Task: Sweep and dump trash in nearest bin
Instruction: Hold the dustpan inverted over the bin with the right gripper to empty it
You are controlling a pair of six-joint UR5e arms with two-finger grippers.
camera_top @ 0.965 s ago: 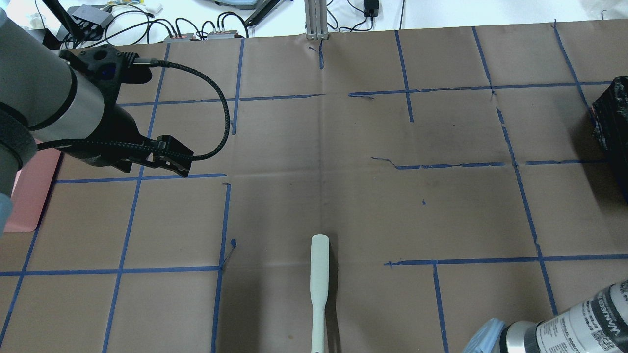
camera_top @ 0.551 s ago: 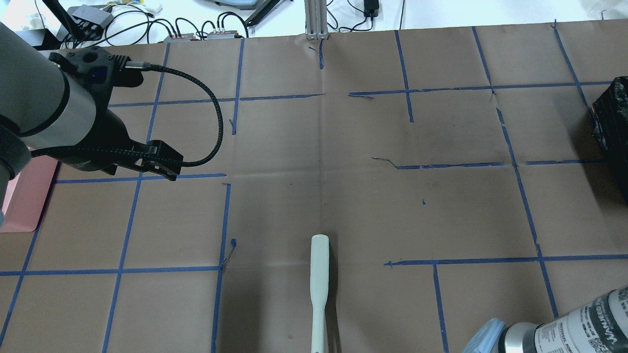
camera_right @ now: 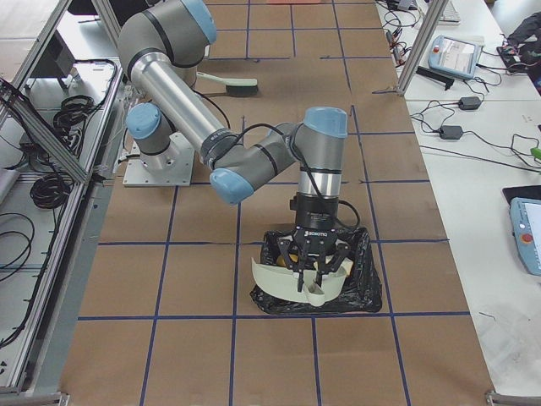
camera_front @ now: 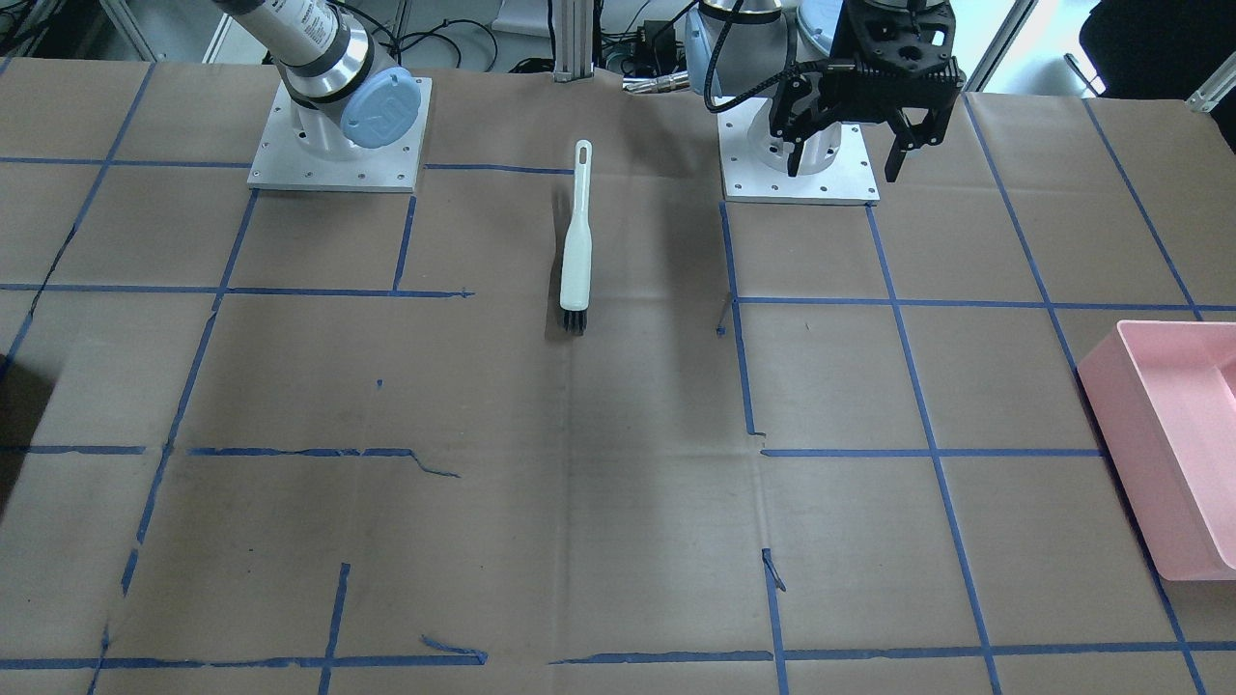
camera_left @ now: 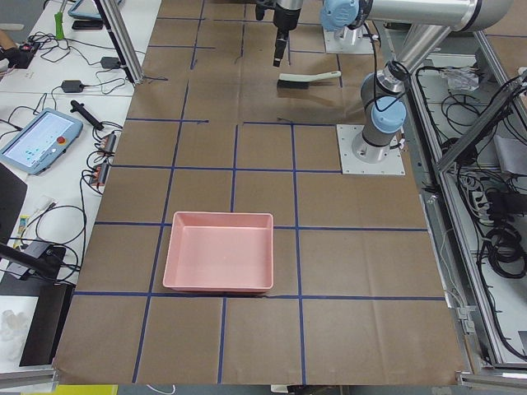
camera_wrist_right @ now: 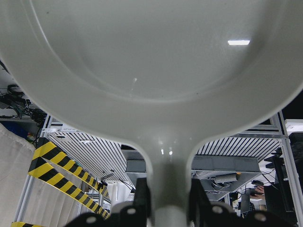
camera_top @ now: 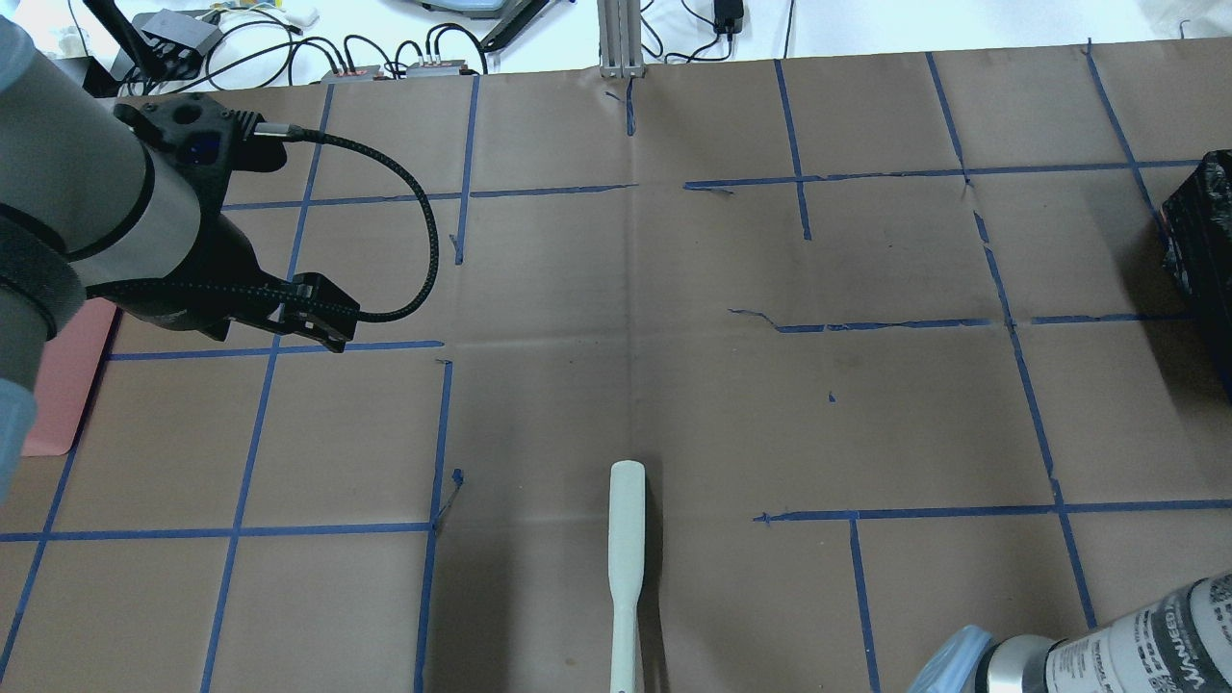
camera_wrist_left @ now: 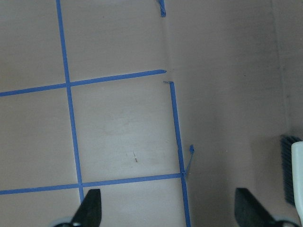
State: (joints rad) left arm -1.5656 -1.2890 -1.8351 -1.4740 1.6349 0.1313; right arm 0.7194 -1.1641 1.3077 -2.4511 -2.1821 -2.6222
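Note:
Yellow-orange lumps show in the black bin. My right gripper (camera_right: 314, 269) is shut on the handle of a cream dustpan (camera_right: 287, 279) and holds it over the black bag-lined bin (camera_right: 359, 292). In the right wrist view the dustpan (camera_wrist_right: 151, 71) fills the frame, and the right gripper (camera_wrist_right: 169, 201) clamps its neck. A white brush with black bristles (camera_front: 576, 236) lies on the table between the two arm bases. My left gripper (camera_front: 841, 166) is open and empty, hanging above its base plate. The left wrist view shows its fingertips (camera_wrist_left: 90, 208) and the brush (camera_wrist_left: 294, 170) at the right edge.
A pink tray (camera_front: 1168, 454) sits at the table's end on my left, also in the exterior left view (camera_left: 218, 251). The black bin (camera_top: 1203, 241) is at the table's end on my right. Brown paper with blue tape lines (camera_front: 927, 454) covers the table.
My left wrist has shifted a little to the left and hovers there. The right gripper has risen slightly. The brush has not moved.

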